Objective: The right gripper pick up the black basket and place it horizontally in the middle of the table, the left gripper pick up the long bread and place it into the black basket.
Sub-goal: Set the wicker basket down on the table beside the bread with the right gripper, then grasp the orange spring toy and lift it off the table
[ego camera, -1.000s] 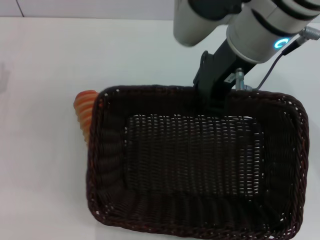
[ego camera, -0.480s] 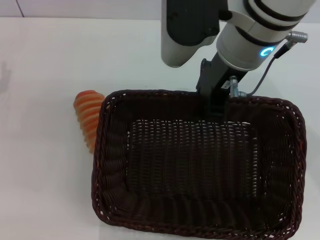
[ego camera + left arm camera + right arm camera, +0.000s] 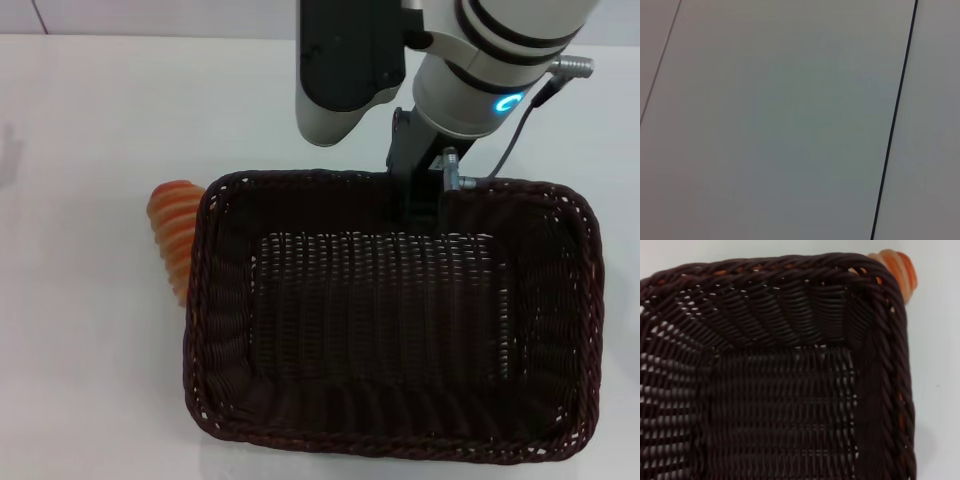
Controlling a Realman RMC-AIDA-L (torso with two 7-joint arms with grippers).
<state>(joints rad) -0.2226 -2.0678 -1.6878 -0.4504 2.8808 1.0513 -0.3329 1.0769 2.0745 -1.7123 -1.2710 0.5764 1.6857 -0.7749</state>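
Black basket (image 3: 390,320) sat long-side across the table (image 3: 90,380), filling the near-centre & right. Long bread (image 3: 173,235) lay w/ its side touching basket's left wall, partly hidden by the rim. Right gripper (image 3: 420,200) was at basket's far rim, fingers clamped on it. Left gripper not seen

Right arm (image 3: 470,70): thick white-and-silver cylindrical housing with dark bands, glowing blue ring, grey cable with metal connector, and black right gripper (image 3: 420,195) assembly bearing a silver fitting.
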